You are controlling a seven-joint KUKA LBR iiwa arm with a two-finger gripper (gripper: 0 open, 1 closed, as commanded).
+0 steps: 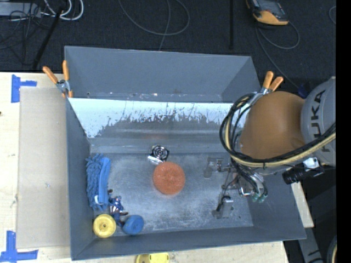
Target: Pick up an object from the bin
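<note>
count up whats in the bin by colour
blue: 2, the fuzzy blue cloth and the blue round piece
orange: 1, the orange scrubber ball
yellow: 1, the yellow round piece
silver: 1, the small metal coil
dark, mixed: 1, the small dark bit, too small to tell its kind
total: 6

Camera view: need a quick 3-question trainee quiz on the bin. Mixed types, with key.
1. True or false: the gripper holds the orange round scrubber.
2. Which lies nearest the bin's lower-left corner? A) yellow round thing B) small coiled metal piece C) orange round scrubber
3. What lies along the left wall?

Key:
1. False. The gripper is over bare floor at the right, apart from the scrubber.
2. A.
3. The blue fuzzy cloth.
</note>
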